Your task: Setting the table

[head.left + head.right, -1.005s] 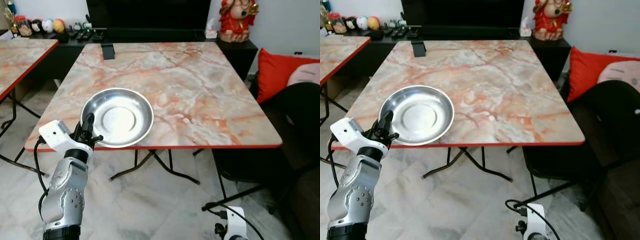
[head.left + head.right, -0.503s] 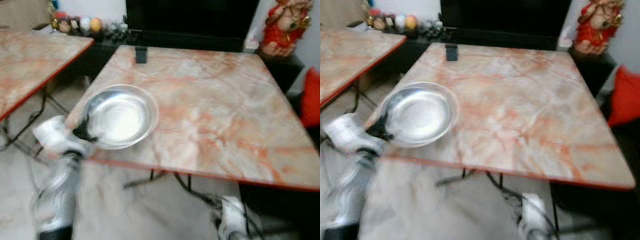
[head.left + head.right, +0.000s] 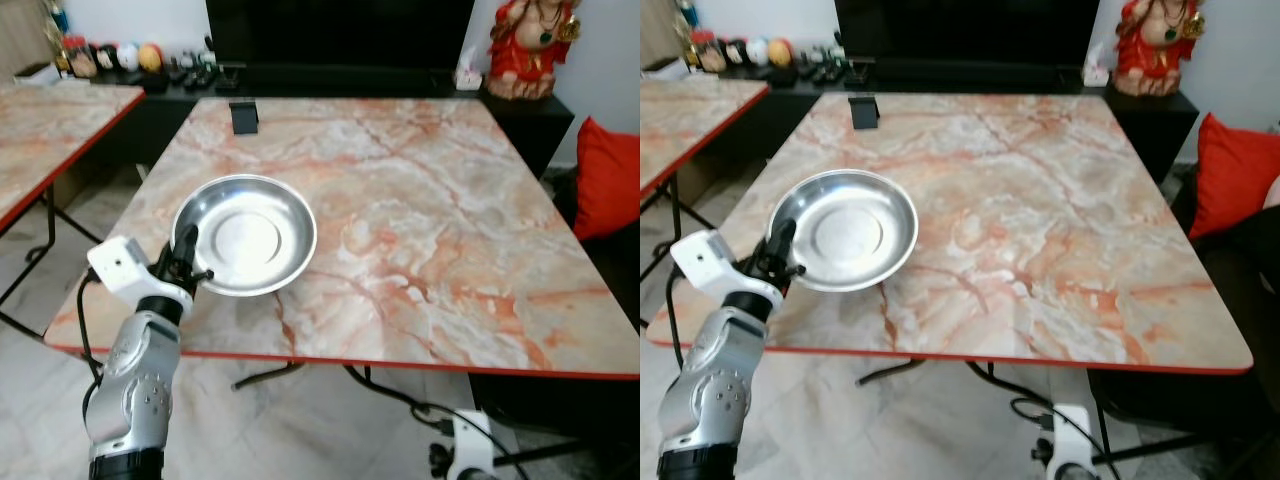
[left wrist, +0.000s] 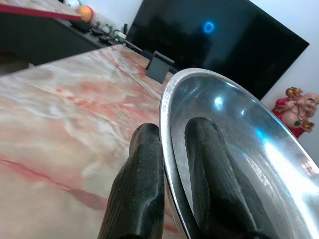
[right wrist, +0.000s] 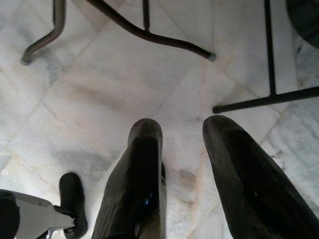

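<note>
A round steel plate rests over the near left part of the marble table. My left gripper is shut on the plate's near left rim; in the left wrist view one black finger lies outside the rim and the other inside the plate. My right gripper hangs low beside the table, pointing at the tiled floor, with its fingers apart and nothing between them.
A small black stand sits at the table's far left. A second marble table stands to the left. A dark cabinet with a TV, a red figurine and small items runs behind. A red cushion lies at the right.
The camera has come closer to the table and the blur has cleared. The plate now lies further in over the tabletop, still held by my left gripper.
</note>
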Robot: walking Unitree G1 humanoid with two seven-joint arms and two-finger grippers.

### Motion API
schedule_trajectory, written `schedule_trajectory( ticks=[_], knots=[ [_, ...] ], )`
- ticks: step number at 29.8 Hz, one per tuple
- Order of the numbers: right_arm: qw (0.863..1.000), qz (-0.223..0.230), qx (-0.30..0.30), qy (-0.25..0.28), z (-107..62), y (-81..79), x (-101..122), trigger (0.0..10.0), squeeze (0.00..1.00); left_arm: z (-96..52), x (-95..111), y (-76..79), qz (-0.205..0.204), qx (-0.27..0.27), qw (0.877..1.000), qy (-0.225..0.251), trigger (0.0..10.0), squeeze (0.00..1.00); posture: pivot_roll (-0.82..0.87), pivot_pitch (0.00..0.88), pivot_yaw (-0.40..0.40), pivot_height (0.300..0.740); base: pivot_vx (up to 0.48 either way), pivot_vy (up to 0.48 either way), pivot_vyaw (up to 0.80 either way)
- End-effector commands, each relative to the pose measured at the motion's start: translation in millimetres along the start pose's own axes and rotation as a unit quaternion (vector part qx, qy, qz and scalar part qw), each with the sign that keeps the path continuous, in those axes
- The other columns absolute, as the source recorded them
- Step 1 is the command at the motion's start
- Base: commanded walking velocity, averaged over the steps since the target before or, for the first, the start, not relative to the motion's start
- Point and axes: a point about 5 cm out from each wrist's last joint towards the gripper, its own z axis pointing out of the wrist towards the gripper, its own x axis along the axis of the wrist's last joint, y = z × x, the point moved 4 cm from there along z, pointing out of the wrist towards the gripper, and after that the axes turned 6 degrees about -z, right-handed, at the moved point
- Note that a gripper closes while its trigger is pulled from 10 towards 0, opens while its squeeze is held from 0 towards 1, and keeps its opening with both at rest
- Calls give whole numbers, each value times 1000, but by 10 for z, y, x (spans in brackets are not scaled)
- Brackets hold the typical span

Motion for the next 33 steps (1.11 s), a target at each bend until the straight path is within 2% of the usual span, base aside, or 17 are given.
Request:
schedule_trajectory(
  ticks=[1, 6, 30, 33],
  knots=[
    [1000, -3, -3, 0, 2, 26, 18, 10000, 0, 8, 31, 40, -1, -10, 1000, 3, 10000, 0, -58, 0, 13, 707, 0, 0, 0],
    [1000, -3, -2, 0, 3, 24, 23, 10000, 0, 9, 36, 54, 0, -14, 1000, 3, 10000, 0, -52, 0, 11, 707, 0, 0, 0],
    [1000, -1, -3, -1, 2, 29, 15, 10000, 0, -6, 31, 78, -2, -20, 1000, 1, 10000, 0, -52, 0, 8, 707, 0, -317, 0],
    [1000, 2, -1, -3, 2, 24, 9, 10000, 0, -11, 14, 78, -4, -21, 1000, -5, 10000, 0, -51, 0, 8, 707, 0, 0, -440]
  ],
)
